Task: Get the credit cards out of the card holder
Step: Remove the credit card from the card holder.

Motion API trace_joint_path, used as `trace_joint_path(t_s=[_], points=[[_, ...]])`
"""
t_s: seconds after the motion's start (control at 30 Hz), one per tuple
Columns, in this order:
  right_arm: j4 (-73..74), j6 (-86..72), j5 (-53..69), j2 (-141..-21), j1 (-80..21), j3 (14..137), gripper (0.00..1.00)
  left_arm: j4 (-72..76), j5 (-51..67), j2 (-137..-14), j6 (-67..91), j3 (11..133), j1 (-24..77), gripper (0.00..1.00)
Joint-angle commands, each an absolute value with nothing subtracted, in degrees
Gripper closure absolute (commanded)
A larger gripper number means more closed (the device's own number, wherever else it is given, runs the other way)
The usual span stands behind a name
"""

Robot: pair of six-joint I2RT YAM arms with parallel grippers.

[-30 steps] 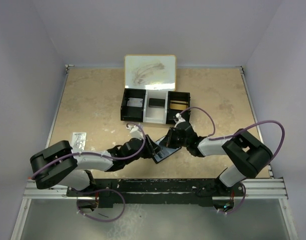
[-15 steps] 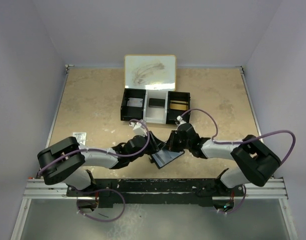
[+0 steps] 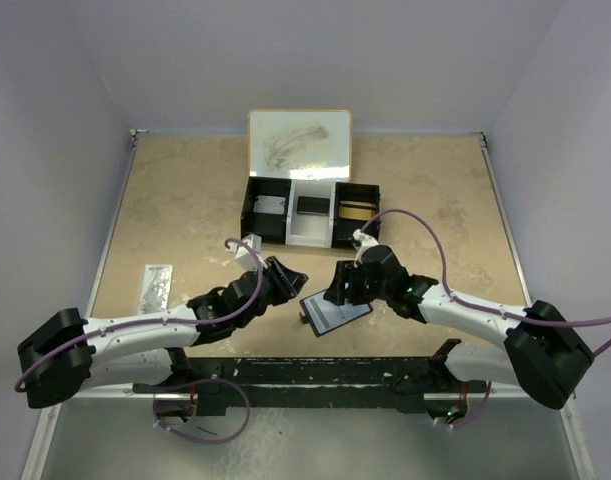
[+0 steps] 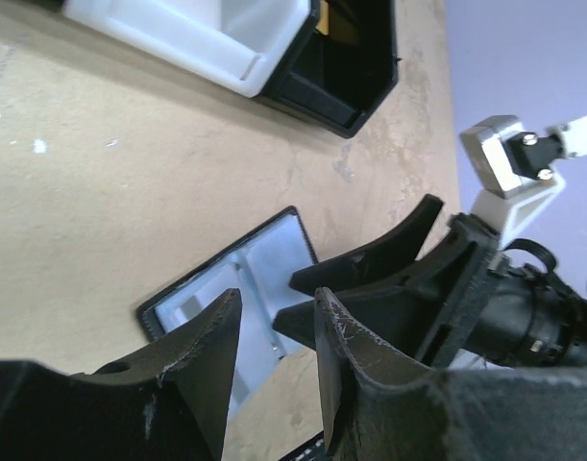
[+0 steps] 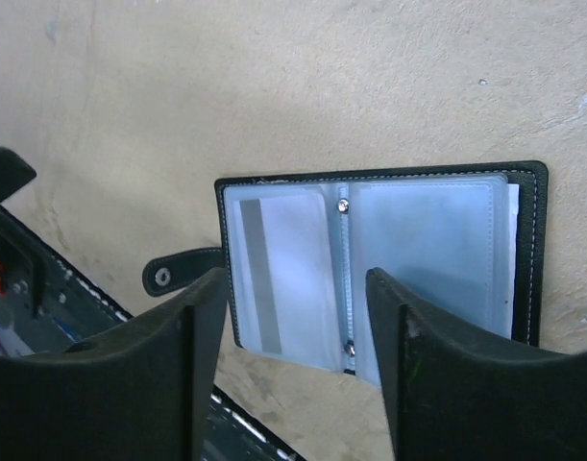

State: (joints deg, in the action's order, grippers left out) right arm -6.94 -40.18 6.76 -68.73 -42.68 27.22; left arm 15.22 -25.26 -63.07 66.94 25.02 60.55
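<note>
You are looking at a black-and-white three-compartment tray (image 3: 261, 236) sitting mid-table (image 3: 185, 200), its lid (image 3: 299, 143) standing open. A clear packet (image 3: 157, 283) is lying at the left.

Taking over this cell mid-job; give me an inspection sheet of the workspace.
Surface: beige table, faint white specks.
Job's things: card holder lies open flat; a striped card shows in one pocket.
Clutter: three-compartment tray, lid raised, far side; small clear packet at left.
Grippers: left gripper open, empty, beside the holder; right gripper open above it.
Cables: purple cables loop off both arms.
Surroundings: plain lilac walls.
</note>
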Motion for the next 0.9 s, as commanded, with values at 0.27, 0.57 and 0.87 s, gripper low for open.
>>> trace_joint_path(t_s=[0.27,0.57,0.87], points=[[3.7,-34.4,-6.0,-77.4,-53.1,37.3,0.3,-1.0,-34.0,-52.8,67.9,23.6,60.8,0.65],[4.5,-32.2,-8.1,-81.7,-56.0,40.8,0.3,-3.1,-34.8,-51.1,68.2,23.3,60.8,0.66],[9.3,-33.6,-14.0,-89.9,-59.6,45.2,0.31,-4.9,-35.7,-50.3,68.2,23.4,60.8,0.66]])
